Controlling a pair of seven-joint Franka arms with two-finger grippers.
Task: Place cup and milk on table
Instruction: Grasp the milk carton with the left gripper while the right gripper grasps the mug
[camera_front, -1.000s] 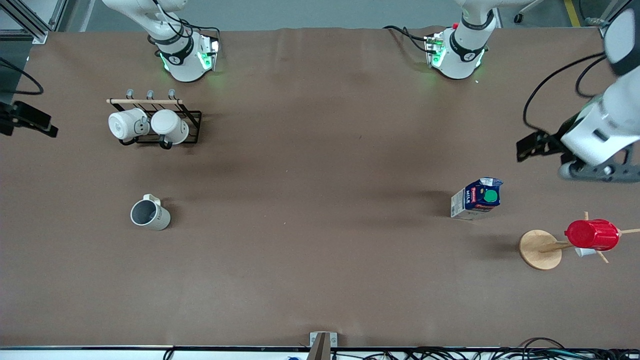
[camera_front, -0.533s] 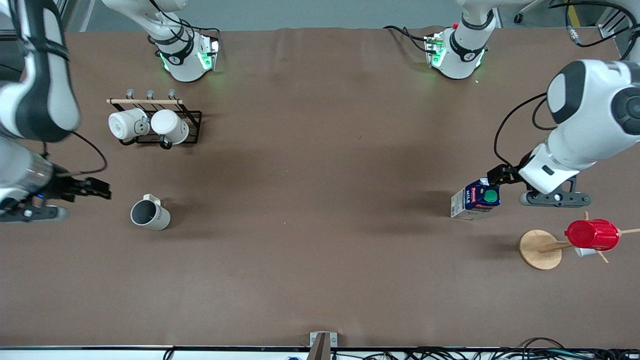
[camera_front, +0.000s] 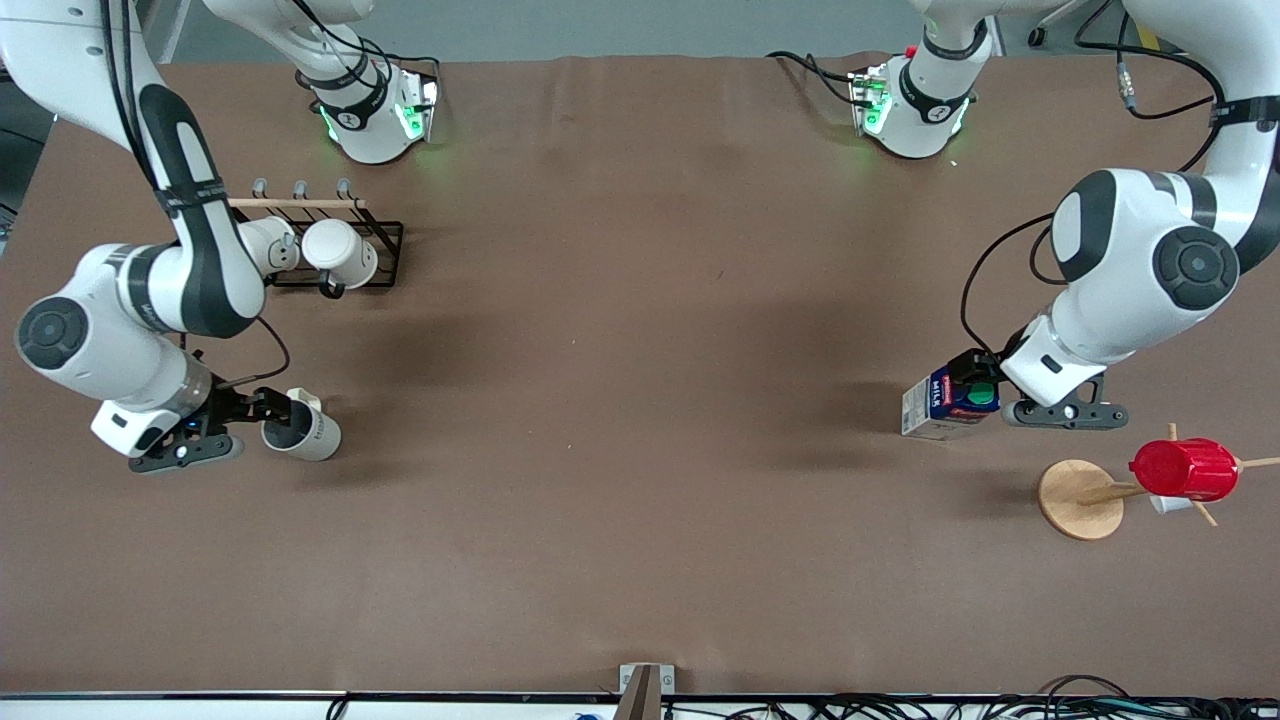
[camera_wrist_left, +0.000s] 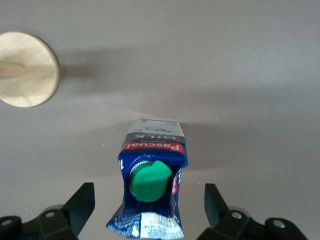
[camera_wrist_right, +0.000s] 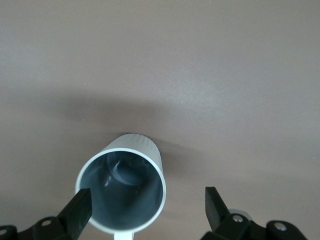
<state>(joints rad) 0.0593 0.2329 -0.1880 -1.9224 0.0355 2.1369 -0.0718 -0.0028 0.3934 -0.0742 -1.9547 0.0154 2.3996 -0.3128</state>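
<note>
Matte table (camera_front: 640, 500); spread left hand (camera_wrist_left: 148, 210) straddles milk (camera_wrist_left: 150, 185), right hand (camera_wrist_right: 145, 212) cup (camera_wrist_right: 122, 187).

Premises: robotics lab, test bench setup. Evidence: two white Franka arms bolted at edge of large flat tabletop with matte brown covering (camera_front: 640, 300), green status lights lit at both arm bases. Loose black cables (camera_front: 900, 708) bundled along table edge nearest front camera. Grey metal bracket (camera_front: 645, 690) fixed at middle of same edge. Aluminium frame profile visible at corner by right arm's base. Household props staged well apart: black wire mug rack with wooden rail (camera_front: 330, 245), round-based wooden cup tree (camera_front: 1085, 497).
</note>
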